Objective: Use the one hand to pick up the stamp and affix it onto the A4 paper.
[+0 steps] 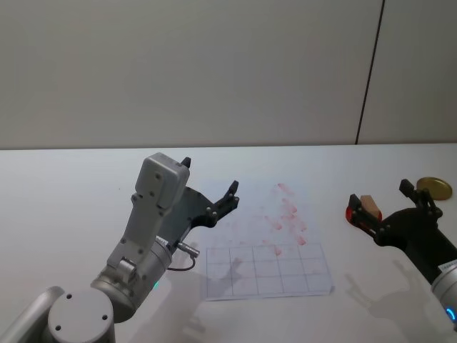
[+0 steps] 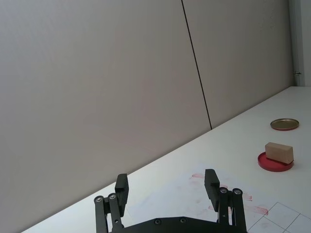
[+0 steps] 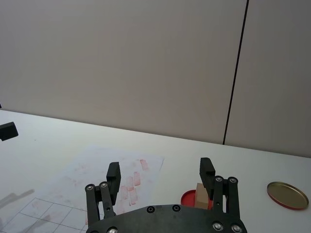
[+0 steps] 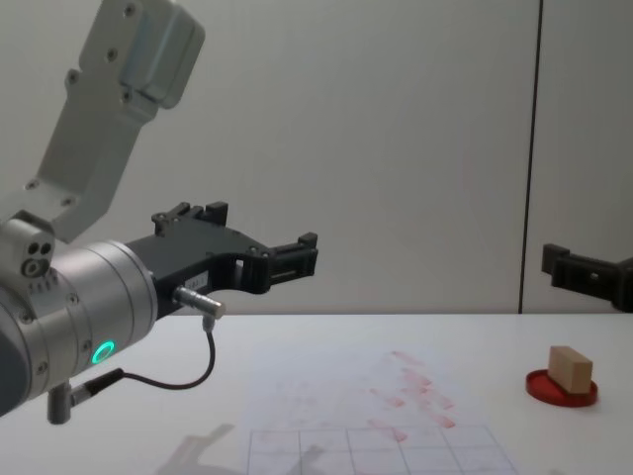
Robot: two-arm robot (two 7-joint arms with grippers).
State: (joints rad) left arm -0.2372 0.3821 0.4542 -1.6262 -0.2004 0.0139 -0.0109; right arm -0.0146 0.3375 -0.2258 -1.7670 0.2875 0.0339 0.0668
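The right hand (image 1: pixel 378 193) hangs above the desk (image 1: pixel 71 186) with its fingers spread apart, gripping nothing. The stamp (image 1: pixel 369 206) rests on the red ink pad (image 4: pixel 542 386) just below and ahead of that hand. The A4 paper (image 1: pixel 264 250) lies flat to the hand's left, and the left hand (image 1: pixel 211 177), fingers also apart, hovers over the sheet's far left part

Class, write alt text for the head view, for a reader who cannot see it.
The right gripper, fingers open, hangs above the stamp, a tan block resting on a red ink pad right of the A4 paper. The left gripper, also open, is raised over the paper's left edge, above the white table.
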